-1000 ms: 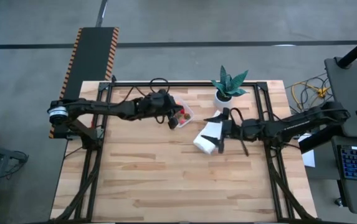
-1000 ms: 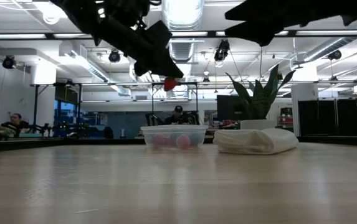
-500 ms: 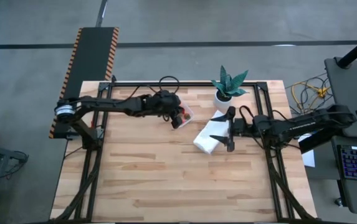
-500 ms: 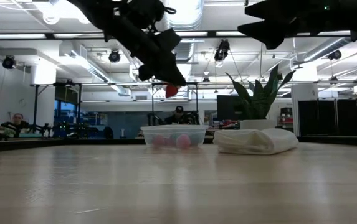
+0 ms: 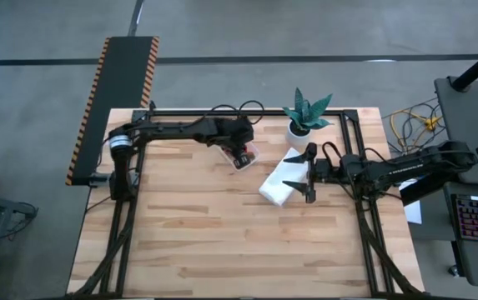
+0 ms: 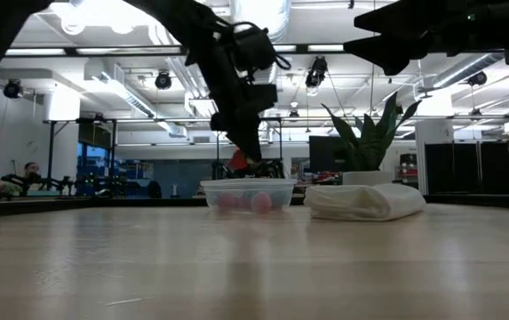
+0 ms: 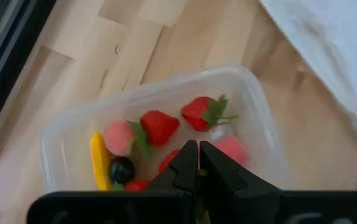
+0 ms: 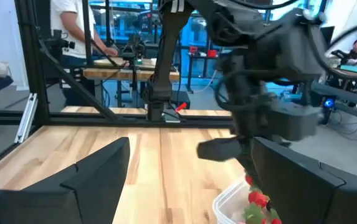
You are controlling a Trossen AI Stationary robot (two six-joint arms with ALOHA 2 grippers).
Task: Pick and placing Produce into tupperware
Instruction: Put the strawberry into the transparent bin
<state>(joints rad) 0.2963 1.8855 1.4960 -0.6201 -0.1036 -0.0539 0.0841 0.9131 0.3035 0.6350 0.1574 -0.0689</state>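
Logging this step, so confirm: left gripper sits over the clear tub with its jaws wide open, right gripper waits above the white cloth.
Not quite: the left gripper has its jaws shut, as the left wrist view shows. It is over the clear tub; the right gripper waits above the white cloth.

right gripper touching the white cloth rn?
Apart. The low view shows the right gripper hanging open well above the folded white cloth, with clear background between them. The high view only shows it over the cloth's edge.

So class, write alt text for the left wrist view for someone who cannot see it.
The left gripper, jaws shut, hangs over a clear plastic tub holding toy strawberries, a yellow piece and a dark berry. A white cloth lies beside it on the wooden table.
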